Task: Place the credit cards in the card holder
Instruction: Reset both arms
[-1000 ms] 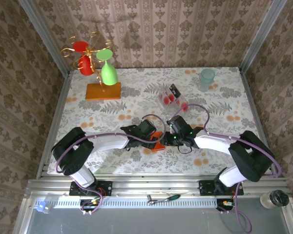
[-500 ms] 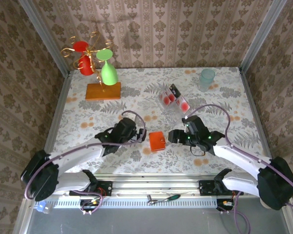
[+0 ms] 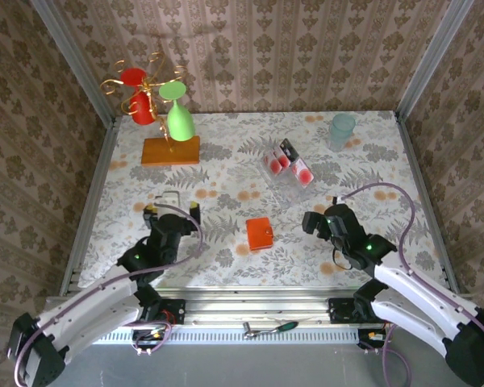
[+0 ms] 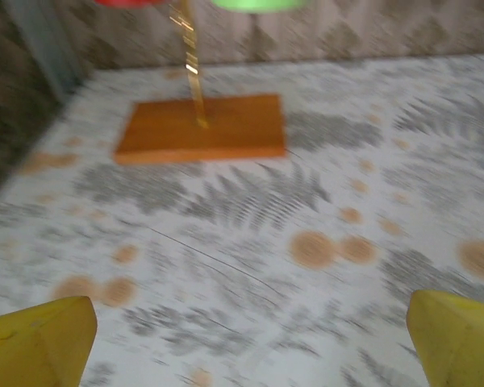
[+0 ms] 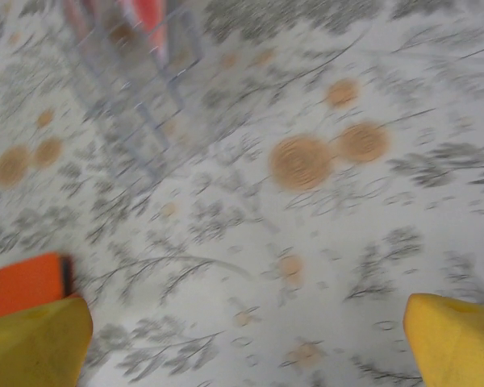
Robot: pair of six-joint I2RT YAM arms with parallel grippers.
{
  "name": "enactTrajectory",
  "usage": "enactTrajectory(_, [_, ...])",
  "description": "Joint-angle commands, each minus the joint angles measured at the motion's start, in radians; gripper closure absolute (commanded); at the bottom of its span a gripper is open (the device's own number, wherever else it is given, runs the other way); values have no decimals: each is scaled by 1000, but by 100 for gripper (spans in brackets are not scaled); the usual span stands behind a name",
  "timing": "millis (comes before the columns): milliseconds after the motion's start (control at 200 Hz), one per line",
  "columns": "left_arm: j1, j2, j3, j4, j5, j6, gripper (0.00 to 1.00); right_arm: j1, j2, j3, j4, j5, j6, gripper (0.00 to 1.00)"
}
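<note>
Lying closed between spread-apart, empty left fingers (image 4: pixel 37 342) and right fingers (image 5: pixel 453 340): orange card holder (image 3: pixel 259 233).

The top external camera hangs high above and behind the arm bases (image 3: pixel 152 310), looking down and forward over the whole table (image 3: pixel 371 161) to the papered walls. The left wrist camera sits low and close over the table's left side, facing the far end, and shares the orange block (image 4: pixel 200 129) with the top view. The right wrist camera, also close, tilts down at the table's middle and shares the card holder (image 5: pixel 26 284) with the top view. Each wrist view has its own jaws' yellow tips in the bottom corners
</note>
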Motion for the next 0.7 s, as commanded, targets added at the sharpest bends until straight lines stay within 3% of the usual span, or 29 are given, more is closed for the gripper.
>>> enactTrajectory(0, [113, -40, -5, 90, -72, 194, 0, -16, -64, -40, 68, 252, -52, 0])
enactTrajectory(100, [275, -4, -3, 109, 24, 248, 0, -50, -82, -50, 152, 385, -107, 0])
enactTrajectory(185, [428, 62, -16, 134, 116, 178, 0, -96, -54, -51, 258, 491, -194, 0])
enactTrajectory(260, [522, 150, -24, 214, 171, 120, 0, -167, 12, -33, 341, 509, -271, 0])
enactTrajectory(390, [545, 341, -73, 527, 174, 266, 0, -297, 174, 5, 433, 485, -316, 0])
enactTrajectory(510, [563, 531, -101, 749, 170, 328, 0, -359, 339, -14, 606, 474, -363, 0])
enactTrajectory(695, [600, 688, -43, 881, 261, 365, 0, -377, 533, -19, 902, 320, -508, 0])
